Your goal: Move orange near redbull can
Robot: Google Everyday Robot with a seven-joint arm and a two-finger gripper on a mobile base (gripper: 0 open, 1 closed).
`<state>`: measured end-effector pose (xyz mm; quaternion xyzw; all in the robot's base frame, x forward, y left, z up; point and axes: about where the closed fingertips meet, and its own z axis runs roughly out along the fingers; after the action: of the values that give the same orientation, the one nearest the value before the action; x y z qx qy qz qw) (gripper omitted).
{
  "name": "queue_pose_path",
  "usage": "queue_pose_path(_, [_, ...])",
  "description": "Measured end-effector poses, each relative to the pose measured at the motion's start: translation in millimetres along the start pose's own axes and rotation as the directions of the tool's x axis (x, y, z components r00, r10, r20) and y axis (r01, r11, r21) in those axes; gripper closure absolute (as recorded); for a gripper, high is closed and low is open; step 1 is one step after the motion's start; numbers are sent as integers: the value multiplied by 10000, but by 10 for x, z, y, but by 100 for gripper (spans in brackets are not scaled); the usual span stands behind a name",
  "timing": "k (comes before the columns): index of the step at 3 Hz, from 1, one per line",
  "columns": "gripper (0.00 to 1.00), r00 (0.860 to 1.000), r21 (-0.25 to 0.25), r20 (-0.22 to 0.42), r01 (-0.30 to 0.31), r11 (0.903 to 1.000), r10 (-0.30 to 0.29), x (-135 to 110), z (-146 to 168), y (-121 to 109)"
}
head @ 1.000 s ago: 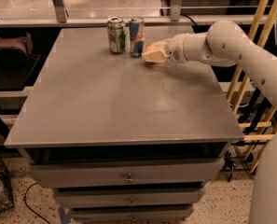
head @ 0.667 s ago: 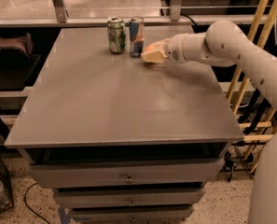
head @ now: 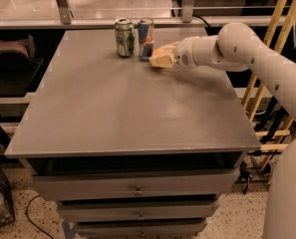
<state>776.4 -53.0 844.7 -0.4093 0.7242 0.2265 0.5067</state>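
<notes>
The redbull can [head: 146,32], slim, blue and silver, stands upright at the far edge of the grey table [head: 127,103]. My gripper [head: 160,58] reaches in from the right, low over the table and just right of the can. Its cream fingers [head: 161,61] are opening around the orange [head: 161,49], of which only a strip of orange skin shows above them. The orange is about a finger's width from the can's base. I cannot tell whether the orange rests on the table.
A green-and-white can [head: 124,37] stands upright right beside the redbull can, on its left. The table top sits on a cabinet of drawers [head: 137,189]. A metal rail [head: 137,21] runs behind the far edge. Wooden slats [head: 269,68] stand to the right.
</notes>
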Motion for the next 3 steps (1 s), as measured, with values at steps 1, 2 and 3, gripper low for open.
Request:
queue_pose_path(1, [12,10000,-48,-2,-2,10000,2,1,28,19])
queue_pose_path(2, [0,10000,-92,-2,-4,10000,4,1,53,36])
queue_pose_path(3, [0,9996,-105,288,-80,9999,83,-43,23,36])
